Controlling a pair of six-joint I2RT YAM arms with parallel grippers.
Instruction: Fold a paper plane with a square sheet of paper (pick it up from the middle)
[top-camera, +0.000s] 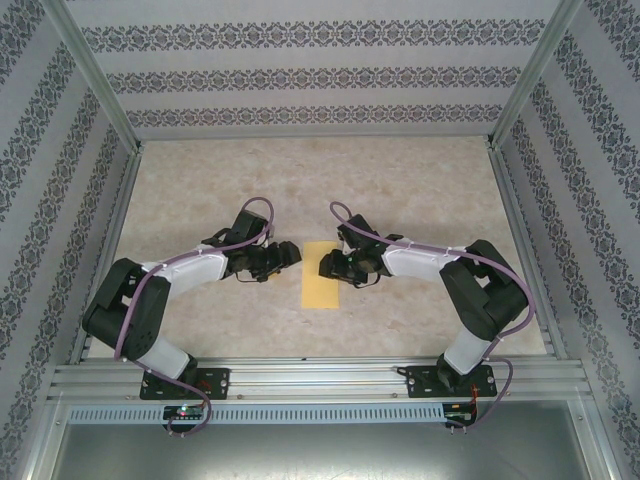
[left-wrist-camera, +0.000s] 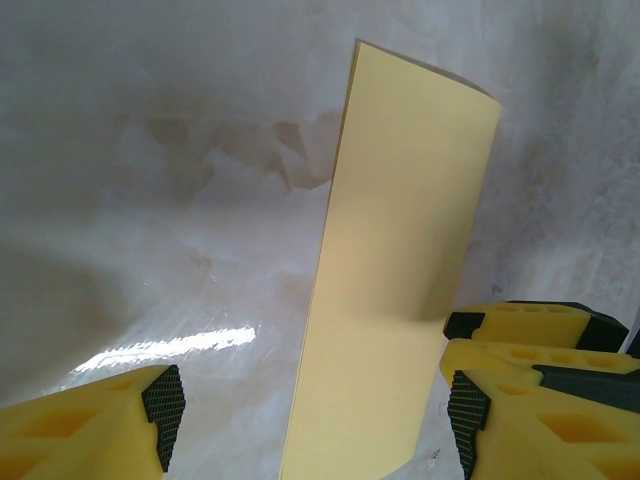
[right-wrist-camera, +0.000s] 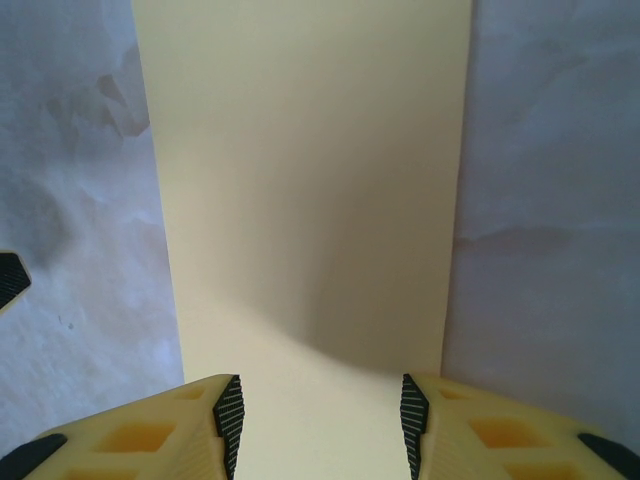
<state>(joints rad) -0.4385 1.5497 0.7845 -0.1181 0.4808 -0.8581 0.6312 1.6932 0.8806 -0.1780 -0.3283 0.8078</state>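
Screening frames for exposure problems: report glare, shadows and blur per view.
Top external: even light, sharp, no glare on the yellow folded paper strip. Left wrist: white glare streak on the marbled table. Right wrist: soft shadow across the strip's lower half.

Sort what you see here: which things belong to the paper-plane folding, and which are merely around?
Belonging to the job: yellow sheet of paper, left gripper, right gripper.
Merely around: marbled table, patterned walls, metal frame.
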